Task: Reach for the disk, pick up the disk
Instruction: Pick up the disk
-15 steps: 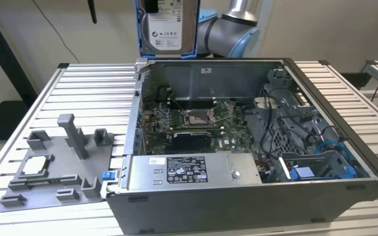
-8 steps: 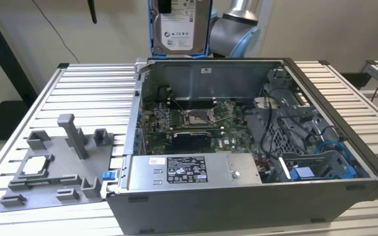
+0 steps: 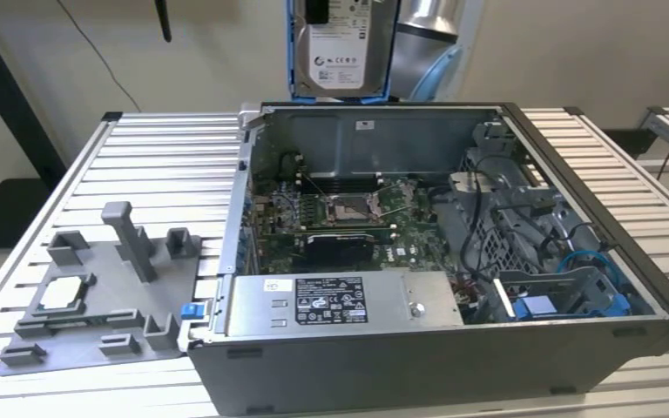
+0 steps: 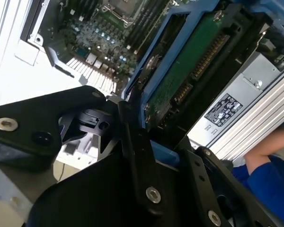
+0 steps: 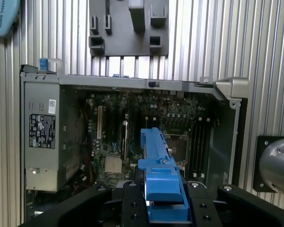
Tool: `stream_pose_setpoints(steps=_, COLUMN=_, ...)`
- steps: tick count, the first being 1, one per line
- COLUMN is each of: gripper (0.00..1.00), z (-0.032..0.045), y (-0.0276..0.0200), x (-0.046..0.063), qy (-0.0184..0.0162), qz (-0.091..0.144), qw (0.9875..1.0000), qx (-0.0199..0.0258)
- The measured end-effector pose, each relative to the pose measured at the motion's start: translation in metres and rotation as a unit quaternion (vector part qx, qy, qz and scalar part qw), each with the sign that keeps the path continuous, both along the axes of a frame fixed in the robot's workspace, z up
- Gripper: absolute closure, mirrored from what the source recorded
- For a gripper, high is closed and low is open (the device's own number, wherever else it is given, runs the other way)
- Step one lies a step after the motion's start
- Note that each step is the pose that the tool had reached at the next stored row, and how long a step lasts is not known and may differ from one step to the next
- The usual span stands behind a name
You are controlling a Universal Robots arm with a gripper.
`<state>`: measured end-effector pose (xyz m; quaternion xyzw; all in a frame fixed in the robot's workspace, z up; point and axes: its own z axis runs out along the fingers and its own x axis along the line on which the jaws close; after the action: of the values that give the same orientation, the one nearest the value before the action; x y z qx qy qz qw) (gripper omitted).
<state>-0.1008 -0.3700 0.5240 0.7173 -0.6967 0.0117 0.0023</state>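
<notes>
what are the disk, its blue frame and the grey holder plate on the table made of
The disk: bare metal casing, going by its dull silver sheen; its other face shows a green circuit board. The blue frame: likely moulded plastic, with uniform matte colour and soft edges. The grey holder plate: probably plastic too, matte and blocky.

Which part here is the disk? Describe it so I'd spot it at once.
Find the open computer case on the slatted table, then look above its far wall in the exterior view. The disk hangs there upright in the air. It is a flat silver slab with a white label and a blue frame, unlike the long silver box lying inside the case.
</notes>
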Motion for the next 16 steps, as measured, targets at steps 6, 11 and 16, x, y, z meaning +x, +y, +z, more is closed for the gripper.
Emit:
stream_pose_setpoints(steps=6, gripper=1.0, z=-0.0002, y=0.0, x=0.018, qy=0.0, qz=0.0, qw=1.0, qx=-0.0011)
stream_pose_setpoints(steps=11, gripper=1.0, z=-0.0004, y=0.0, x=0.033, qy=0.0, qz=0.0, qw=1.0, qx=-0.002)
stream_pose_setpoints(steps=16, gripper=1.0, z=-0.0006, y=0.0, x=0.048, qy=0.0, qz=0.0, qw=1.0, qx=-0.0029)
